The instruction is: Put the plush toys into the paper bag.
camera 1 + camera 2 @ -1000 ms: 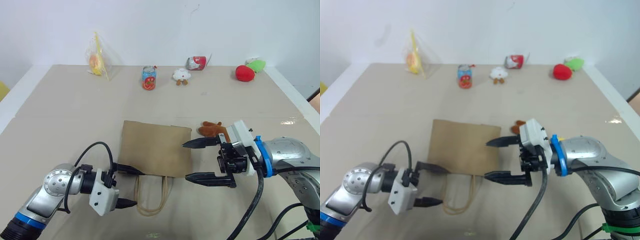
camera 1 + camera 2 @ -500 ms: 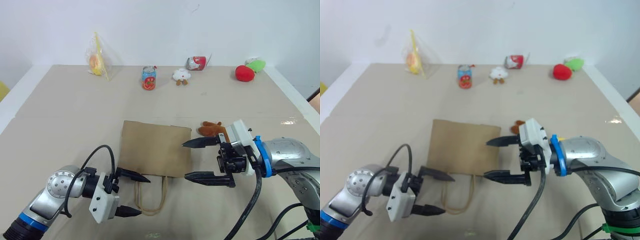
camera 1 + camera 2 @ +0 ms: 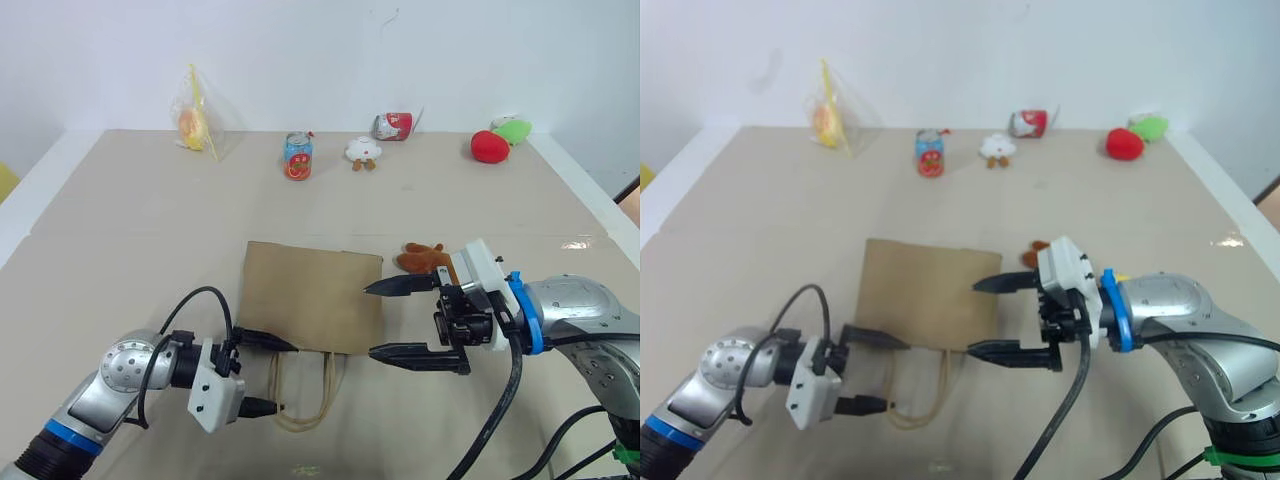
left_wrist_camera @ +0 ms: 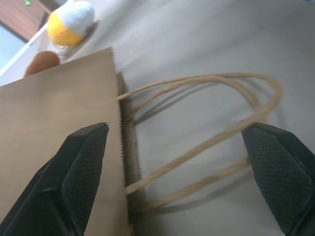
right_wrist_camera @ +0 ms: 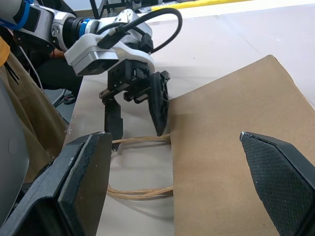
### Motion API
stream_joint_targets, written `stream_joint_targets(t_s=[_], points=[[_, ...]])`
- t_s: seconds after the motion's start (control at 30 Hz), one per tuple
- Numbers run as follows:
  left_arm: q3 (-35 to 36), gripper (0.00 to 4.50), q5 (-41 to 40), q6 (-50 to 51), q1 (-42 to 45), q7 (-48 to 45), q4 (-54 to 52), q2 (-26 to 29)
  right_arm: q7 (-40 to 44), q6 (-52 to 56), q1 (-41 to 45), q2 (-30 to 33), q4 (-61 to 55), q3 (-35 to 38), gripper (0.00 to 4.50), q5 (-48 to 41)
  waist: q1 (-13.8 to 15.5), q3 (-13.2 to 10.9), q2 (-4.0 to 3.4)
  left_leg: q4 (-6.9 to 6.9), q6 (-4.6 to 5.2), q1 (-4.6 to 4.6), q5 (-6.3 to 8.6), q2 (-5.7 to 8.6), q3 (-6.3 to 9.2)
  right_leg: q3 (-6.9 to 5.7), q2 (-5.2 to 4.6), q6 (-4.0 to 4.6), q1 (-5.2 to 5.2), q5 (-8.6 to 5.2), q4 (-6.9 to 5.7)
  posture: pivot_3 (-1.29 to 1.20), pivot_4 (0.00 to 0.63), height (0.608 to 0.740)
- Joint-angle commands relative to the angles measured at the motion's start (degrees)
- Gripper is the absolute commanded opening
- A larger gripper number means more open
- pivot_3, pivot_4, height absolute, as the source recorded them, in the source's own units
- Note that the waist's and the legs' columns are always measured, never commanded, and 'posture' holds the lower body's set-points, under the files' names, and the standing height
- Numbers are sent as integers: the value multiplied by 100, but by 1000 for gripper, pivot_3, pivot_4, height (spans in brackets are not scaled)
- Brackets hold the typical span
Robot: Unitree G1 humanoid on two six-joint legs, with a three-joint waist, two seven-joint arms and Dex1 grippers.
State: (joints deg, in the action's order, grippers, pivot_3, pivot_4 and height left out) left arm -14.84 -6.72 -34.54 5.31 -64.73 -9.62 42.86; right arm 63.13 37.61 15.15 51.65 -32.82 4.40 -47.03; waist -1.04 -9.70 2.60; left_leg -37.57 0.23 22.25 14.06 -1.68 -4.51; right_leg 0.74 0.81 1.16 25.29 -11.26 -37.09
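- Lying flat on the tan table [image 3: 120,230], the paper bag [image 3: 310,295] has its cord handles [image 3: 305,395] trailing off its near edge toward the robot.
- Beside the bag's right edge, the head views show the brown plush toy [image 3: 422,258], partly hidden behind the right gripper.
- Past the bag's far corner, the left wrist view shows what the head views hide: the white and yellow egg-shaped plush [image 4: 70,22], with the brown toy just beside it.
- From the right wrist view, the left gripper is seen from the front, both fingers poised at the bag's mouth where the handles leave it.
- Beyond the bag, the table is wide and bare up to a far row: a clear packet [image 3: 195,122], a drink can [image 3: 297,156], a small white plush with orange feet [image 3: 363,151], a tipped can [image 3: 393,125], and red [image 3: 489,146] and green [image 3: 513,130] plushes.
- The left gripper [image 3: 268,375] has its fingers spread wide and empty, one over the bag's near left corner, the other out by the handle loops.
- The right gripper [image 3: 395,320] hovers at the bag's right edge, fingers fully apart, gripping nothing.
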Motion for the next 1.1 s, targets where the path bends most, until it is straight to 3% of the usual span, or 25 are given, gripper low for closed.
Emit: stream_joint_targets(t_s=[0.03, 0.57, 0.73, 0.77, 0.83, 0.87, 0.97, 1.0, 1.1], points=[[27, 4388, 27, 14, 45, 133, -142, -2, -7, -24, 93, 67, -166, 164, 4500, -99, 0, 0, 0, 0, 0, 0, 0, 0, 0, 0, 0, 0, 0, 0, 0, 0, 150, 740], [-238, 4388, -455, 116, -17, -239, -484, 143, -55, 5, 94, 55, -186, 164, 4500, -123, 0, 0, 0, 0, 0, 0, 0, 0, 0, 0, 0, 0, 0, 0, 0, 0, 150, 740], [-281, 2969, -452, -115, 29, -334, -461, 143, -33, 60, 73, 56, -175, 225, 4500, -254, 0, 0, 0, -1, 0, -1, 0, 0, 0, 0, 0, 0, 0, 0, -1, 0, 150, 740], [-268, 2362, -414, -180, 46, -335, -432, 138, -5, 50, 78, 55, -184, 227, 4500, -287, 0, 0, 0, -1, 0, -1, 0, 0, 0, 0, 0, 0, 0, 0, -1, 0, 150, 740], [-219, 1895, -366, -240, 81, -293, -329, 105, 66, 44, 94, 76, -219, 214, 4500, -349, 0, 0, 0, -1, 0, 0, 0, 0, 0, 0, 0, 0, 0, 0, -1, 0, 150, 740], [-203, 1337, -375, -230, 98, -268, -281, 85, 100, 67, 98, 95, -259, 213, 4500, -412, 0, 0, 0, -1, 0, 0, 0, 0, 0, 0, 0, 0, 0, 0, -1, 0, 150, 740], [-192, 393, -419, -192, 158, -225, -206, 54, 205, 168, 115, 185, -353, 222, 4500, -607, 0, 0, 0, -1, 0, 0, 0, 0, 0, 0, 0, 0, -1, 0, -1, 0, 150, 740], [-173, 173, -470, -114, 176, -196, -209, 37, 233, 166, 118, 209, -356, 220, 4500, -615, 0, 0, 0, -1, 1, 0, 0, 0, 0, 0, 0, 0, -1, 0, -1, 0, 150, 740], [-67, 173, -725, 309, 226, -56, -279, -28, 276, 120, 136, 245, -310, 201, 4500, -564, 0, 0, 0, -1, 0, -1, 0, 0, 0, 0, 0, 0, -2, 0, -1, 0, 150, 740]])
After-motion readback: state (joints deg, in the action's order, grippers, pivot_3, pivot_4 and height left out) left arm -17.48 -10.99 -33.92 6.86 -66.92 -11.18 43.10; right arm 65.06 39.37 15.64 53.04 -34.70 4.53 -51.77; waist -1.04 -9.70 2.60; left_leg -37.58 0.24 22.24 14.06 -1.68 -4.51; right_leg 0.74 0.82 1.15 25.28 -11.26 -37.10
